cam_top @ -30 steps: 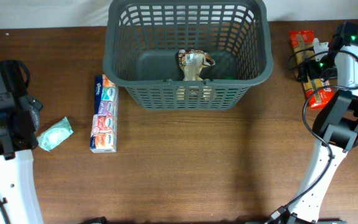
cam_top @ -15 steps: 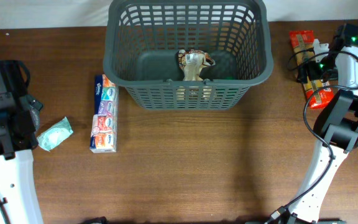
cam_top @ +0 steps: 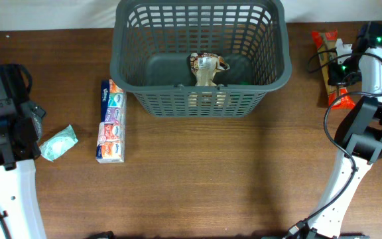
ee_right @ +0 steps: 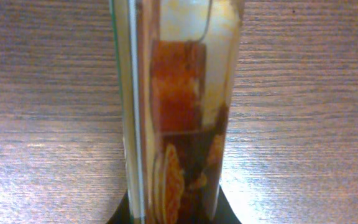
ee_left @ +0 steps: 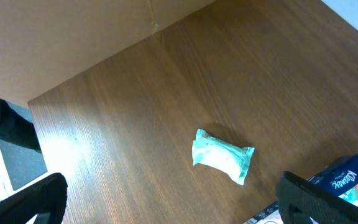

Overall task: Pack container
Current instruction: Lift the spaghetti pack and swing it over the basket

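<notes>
Across the whole scene runs a brown wooden tabletop [cam_top: 197, 179], and on its far middle part stands the container [cam_top: 158, 88], a big dark grey basket with slotted sides and a thick rim, upright and open at the top. Inside it, against the near wall, a crumpled brown and white bag [cam_top: 207, 68] rests on the solid bottom.

At the near left corner sits the left arm [cam_top: 2, 133], a black and white body well apart from the container. The right arm [cam_top: 367, 126] rises from the near right edge and reaches up along the right side of the tabletop, to the right of the container.

Under the end of the right arm lies a long red packet [cam_top: 323, 41], lengthwise toward the far edge and apart from the container. In the right wrist view the packet [ee_right: 179, 112] fills the middle of the picture, clear-wrapped, with the right fingers [ee_right: 118, 218] showing only as a dark shape close against both of its sides at the bottom edge; they look clamped on it.

Left of the container, near its front corner without touching it, lies a colourful tissue pack [cam_top: 110, 121]. Further left, near the left arm, lies a small teal sachet [cam_top: 59, 143]. The left fingers [ee_left: 39, 199] hang wide apart above the tabletop with nothing between them, the sachet beyond their tips.
</notes>
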Available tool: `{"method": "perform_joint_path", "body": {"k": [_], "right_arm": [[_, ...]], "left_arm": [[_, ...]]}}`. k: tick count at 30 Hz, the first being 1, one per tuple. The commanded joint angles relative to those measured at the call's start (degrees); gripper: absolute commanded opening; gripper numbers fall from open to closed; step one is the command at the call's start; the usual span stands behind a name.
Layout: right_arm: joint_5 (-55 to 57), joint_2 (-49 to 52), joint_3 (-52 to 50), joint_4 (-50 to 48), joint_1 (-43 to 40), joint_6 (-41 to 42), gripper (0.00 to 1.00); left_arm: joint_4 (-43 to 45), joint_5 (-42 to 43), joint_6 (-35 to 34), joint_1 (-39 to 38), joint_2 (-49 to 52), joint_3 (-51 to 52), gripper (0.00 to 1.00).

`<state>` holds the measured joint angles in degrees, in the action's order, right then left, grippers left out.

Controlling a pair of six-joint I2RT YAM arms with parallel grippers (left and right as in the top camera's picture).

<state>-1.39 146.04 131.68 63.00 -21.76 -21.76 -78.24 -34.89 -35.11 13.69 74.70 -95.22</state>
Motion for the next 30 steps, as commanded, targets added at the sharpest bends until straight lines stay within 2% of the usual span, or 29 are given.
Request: {"method": "perform_joint_path", "body": {"k": [1,7,16,23,30], "right_arm": [[1.14,3.48,-0.83,0.33,-0.04,6.88,0.04],[-0.63,2.03,11.04,5.7,-0.07,12.79,0.03],[-4.44,-2.4,47.1,19.93,-0.07,16.74,0.04],[-23.41,-16.72,48.26,19.37,0.96,18.27,0.04],[-38.27,-23.65,48.26,16.72,7.37,22.75,0.04]], "left_arm": [[-0.04,0.22,0.22,0.35,0.2,-0.57,0.99],[-0.04,0.22,0.24,0.35,0.2,-0.57,0.99],[-0.04,0.22,0.24,0.35,0.2,-0.57,0.99],[-0.04,0.22,0.22,0.35,0.2,-0.57,0.99],[-0.02,0.22,0.22,0.35,0.2,-0.57,0.99]]}}
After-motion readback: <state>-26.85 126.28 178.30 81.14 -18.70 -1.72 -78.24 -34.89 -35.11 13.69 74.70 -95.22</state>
